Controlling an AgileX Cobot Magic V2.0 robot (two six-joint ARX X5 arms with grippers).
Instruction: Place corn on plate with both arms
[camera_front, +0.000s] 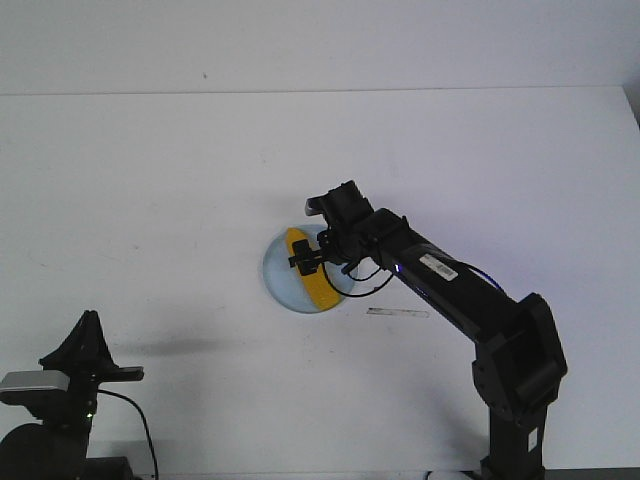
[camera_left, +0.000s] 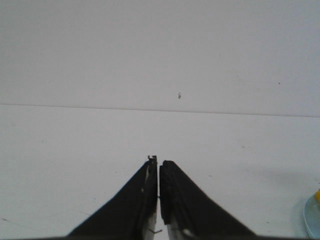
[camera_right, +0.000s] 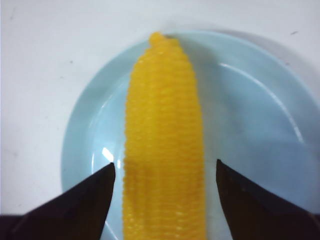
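The yellow corn (camera_front: 310, 272) lies on the pale blue plate (camera_front: 280, 272) near the table's middle. In the right wrist view the corn (camera_right: 164, 145) lies along the plate (camera_right: 250, 125), its pointed end away from the fingers. My right gripper (camera_front: 318, 254) is open above the corn, one finger on each side with a gap to the cob (camera_right: 165, 167). My left gripper (camera_left: 159, 162) is shut and empty, held over bare table at the front left (camera_front: 88, 340). A sliver of the plate (camera_left: 312, 217) shows in the left wrist view.
The white table (camera_front: 150, 200) ends at a far edge against a pale wall. A thin flat strip (camera_front: 397, 313) lies on the table just right of the plate. Cables hang under the right wrist.
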